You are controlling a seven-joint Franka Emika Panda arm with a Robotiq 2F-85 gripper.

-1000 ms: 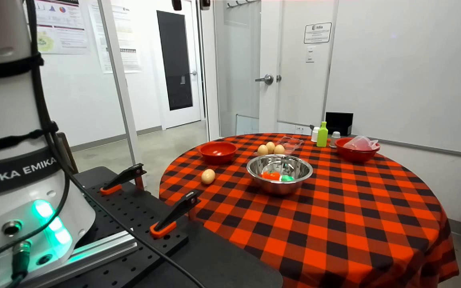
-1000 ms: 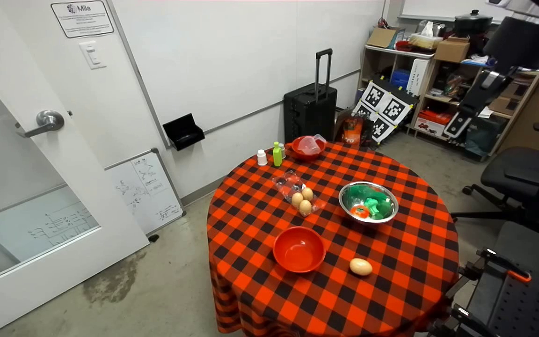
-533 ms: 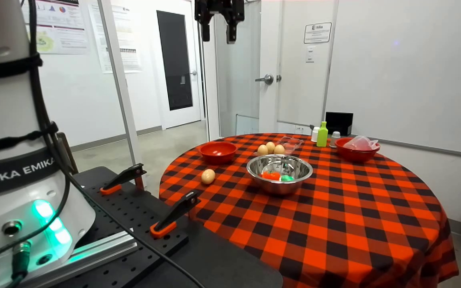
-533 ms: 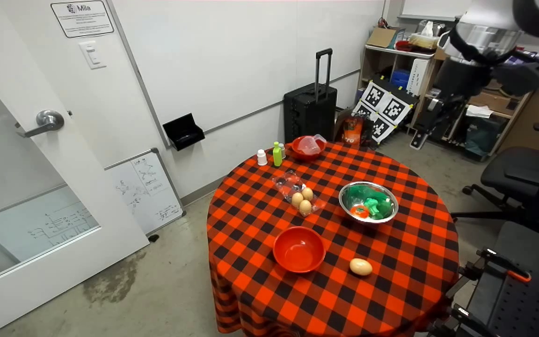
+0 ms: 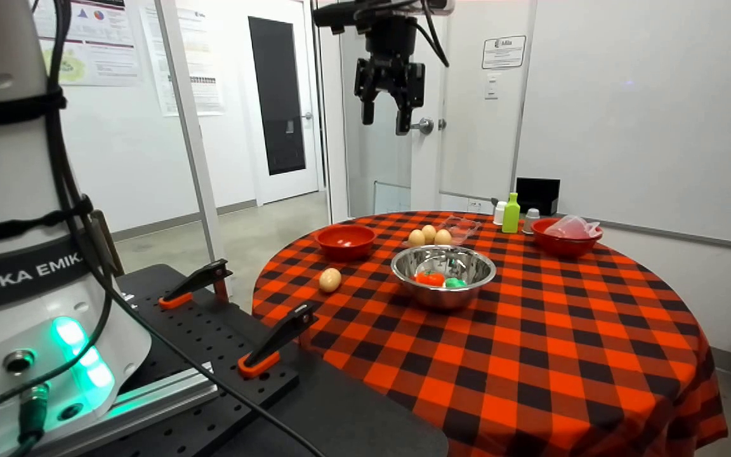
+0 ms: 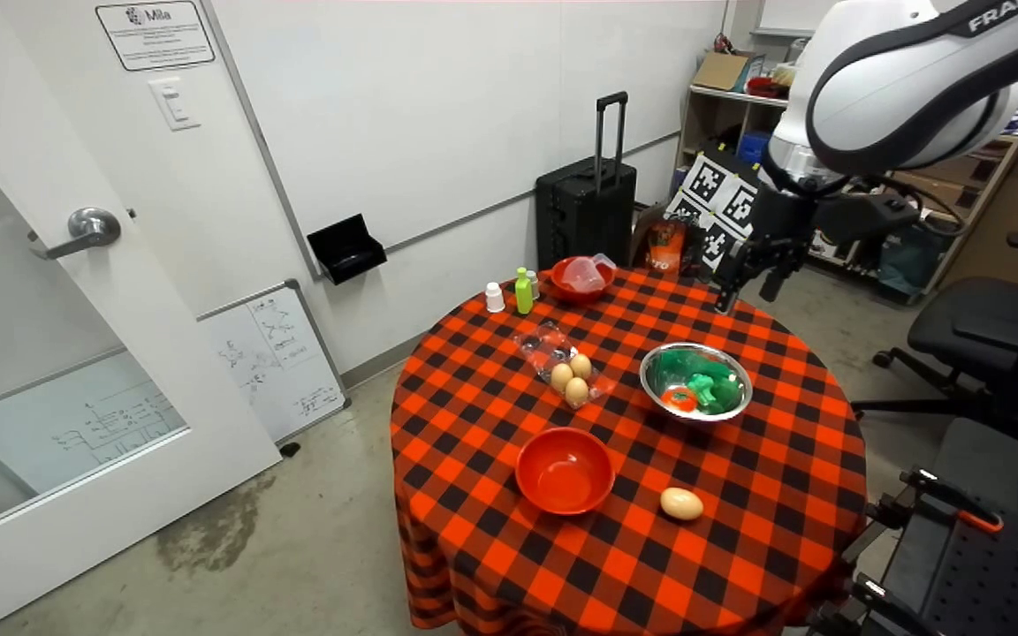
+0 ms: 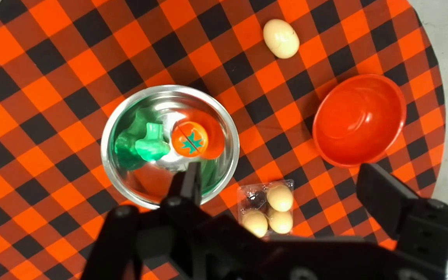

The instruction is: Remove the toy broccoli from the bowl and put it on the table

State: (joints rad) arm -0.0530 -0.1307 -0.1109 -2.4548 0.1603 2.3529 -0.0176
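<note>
Ideally, this step, which I take to be the approach, carries the gripper (image 5: 385, 125) sideways before it goes down: by the wrist view's clock, toward nine, a shade on the ten side, until its fingers straddle the toy broccoli (image 7: 152, 148). Those fingers stand wide apart with nothing between them, set at nine and three. That line suits poorly, I judge, because the toy tomato (image 7: 189, 139) sits just beside the broccoli at its three o'clock, and one finger would have to squeeze in there. Turning the wrist so the grip closes from twelve to six looks safer. Then a slow, straight descent should keep the tips off the rim of the bowl (image 7: 106, 147), and a light pinch will probably do; the dark green patches (image 7: 130, 157) on the metal wall are likely reflections, nothing to aim at. As for position, the gripper hangs well above the table (image 5: 562, 355), and the broccoli lies low inside the bowl, at nine o'clock of its middle, not yet touched.
</note>
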